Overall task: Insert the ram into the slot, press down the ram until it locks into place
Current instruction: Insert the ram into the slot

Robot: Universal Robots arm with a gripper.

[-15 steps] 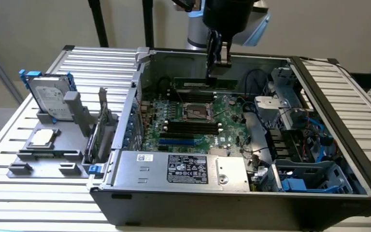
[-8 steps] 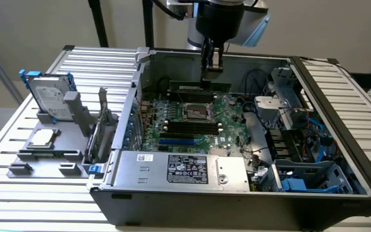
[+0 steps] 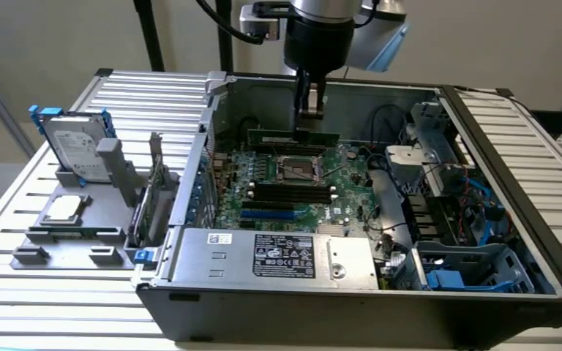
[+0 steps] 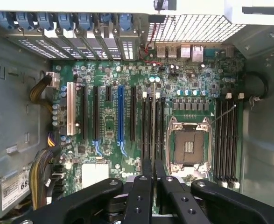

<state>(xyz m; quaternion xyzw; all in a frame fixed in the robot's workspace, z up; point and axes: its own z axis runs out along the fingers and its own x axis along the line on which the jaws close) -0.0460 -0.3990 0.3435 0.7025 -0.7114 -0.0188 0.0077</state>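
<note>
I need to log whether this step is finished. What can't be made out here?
1. Whether the ram is seated in the slot: edge-on in the wrist view, its lower edge too small in the exterior view.
2. The slot's near-end clip: wrist view, covered by the end effector.
3. The arm above the end effector: cut off by the exterior view's upper edge.

Ram (image 3: 266,136): thin dark-green stick, hung level and on edge, pinched mid-length by my gripper (image 3: 309,129), clear above the board (image 3: 351,191).
Slot (image 3: 291,191): long, black, pale end clips, one of four side by side, lay empty below.
</note>
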